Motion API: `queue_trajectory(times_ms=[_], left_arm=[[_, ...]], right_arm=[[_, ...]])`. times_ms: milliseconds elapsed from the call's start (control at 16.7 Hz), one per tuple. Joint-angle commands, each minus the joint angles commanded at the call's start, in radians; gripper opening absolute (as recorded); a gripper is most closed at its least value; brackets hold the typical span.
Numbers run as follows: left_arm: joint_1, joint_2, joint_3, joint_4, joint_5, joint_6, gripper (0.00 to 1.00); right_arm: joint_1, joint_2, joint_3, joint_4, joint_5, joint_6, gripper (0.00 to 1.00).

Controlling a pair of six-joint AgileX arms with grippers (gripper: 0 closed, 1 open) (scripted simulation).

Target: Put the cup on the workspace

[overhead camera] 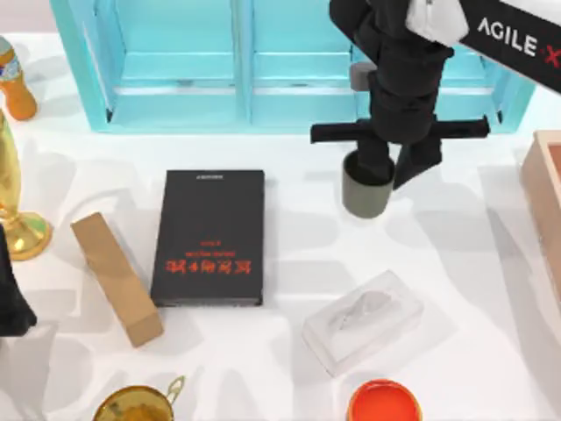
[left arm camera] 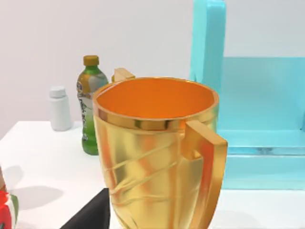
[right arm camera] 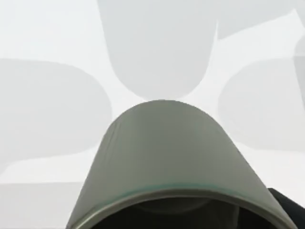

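Right end effector grasps cup at rim, between cabinet and tissue box. Lower vert. onto bare counter, keep upright, then release.

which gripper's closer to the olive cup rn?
Right. The right gripper is at the cup, by its rim; the left gripper sits parked at the table's far left edge.

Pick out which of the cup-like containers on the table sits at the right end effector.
The olive-grey cup, handleless, beside the cabinet, under the right end effector. The gold handled cup and orange-red container sit at the near edge.
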Motion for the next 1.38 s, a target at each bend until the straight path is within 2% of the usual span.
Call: queue_trajectory(times_ms=[360,1140,1380], left_arm=[[0.0,0.0,0.0,0.0,0.0,0.0,1.0],[0.0,0.0,0.0,0.0,0.0,0.0,1.0],[0.0,0.0,0.0,0.0,0.0,0.0,1.0]], right_arm=[[0.005,-0.003,-0.036,0.038,-0.001,-0.001,0.0],[0.005,-0.003,-0.036,0.038,-0.001,-0.001,0.98],[0.005,-0.003,-0.036,0.038,-0.001,-0.001,1.0]])
